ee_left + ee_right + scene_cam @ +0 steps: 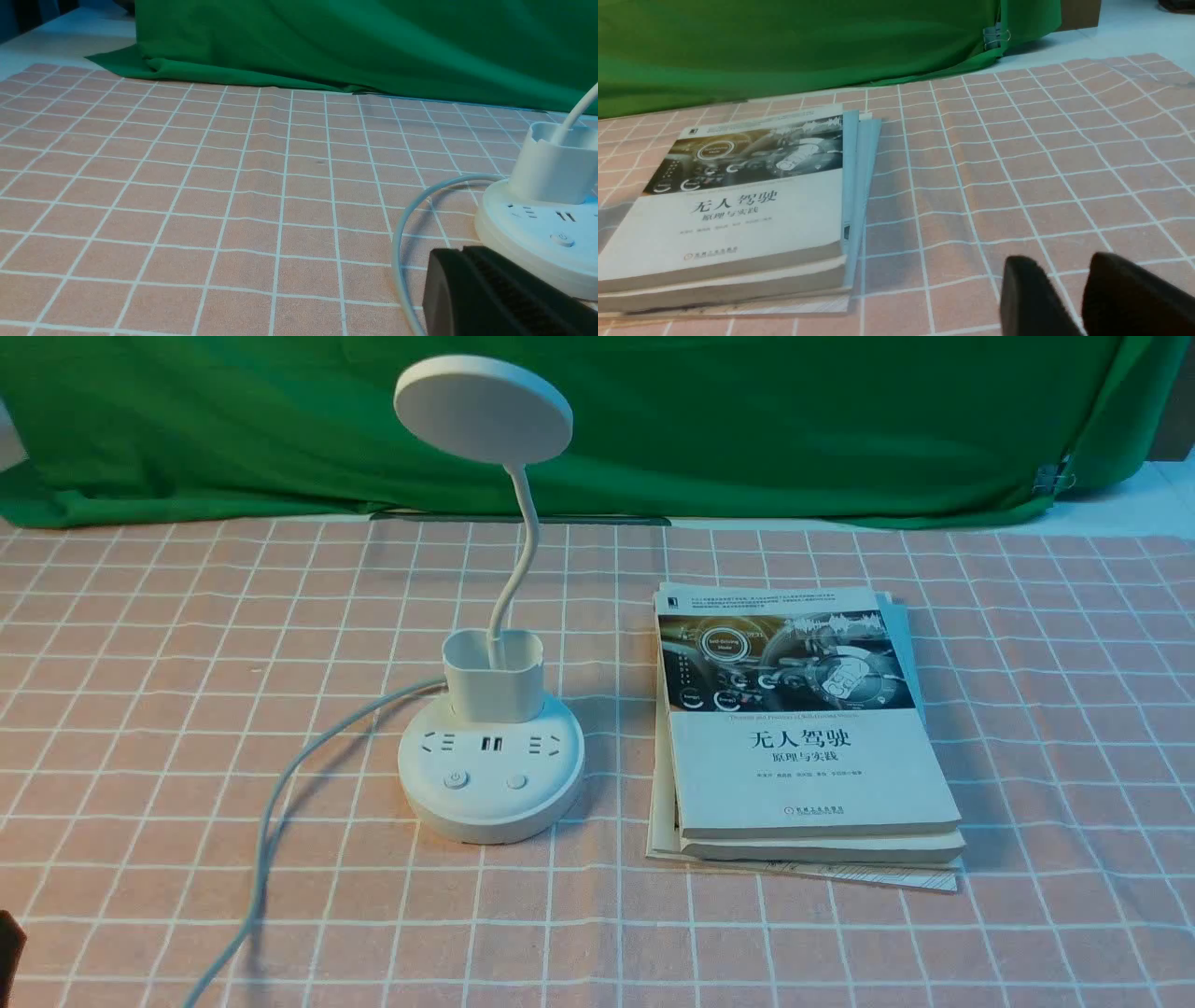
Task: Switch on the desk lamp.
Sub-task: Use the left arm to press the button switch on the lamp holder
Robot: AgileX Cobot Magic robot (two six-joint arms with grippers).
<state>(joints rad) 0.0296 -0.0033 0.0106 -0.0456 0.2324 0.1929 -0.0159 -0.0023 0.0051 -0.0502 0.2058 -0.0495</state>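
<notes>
The white desk lamp stands left of the table's middle, with a flat round head (483, 408) on a thin bent neck, a small cup (493, 677) and a round base (492, 803) with sockets. Two buttons (456, 779) (516, 781) sit on the front of the base. Its white cord (280, 793) runs off to the near left. No glow shows from the head. My left gripper (462, 254) is shut and empty, held well above the table to the near left of the base (528, 219), near the cord (402, 224). My right gripper (1064, 270) is open and empty, over bare cloth to the right of the books.
A stack of books (803, 728) lies right of the lamp; it also shows in the right wrist view (738, 205). A green cloth (653, 420) hangs along the back. A pink checked tablecloth (187, 663) covers the table.
</notes>
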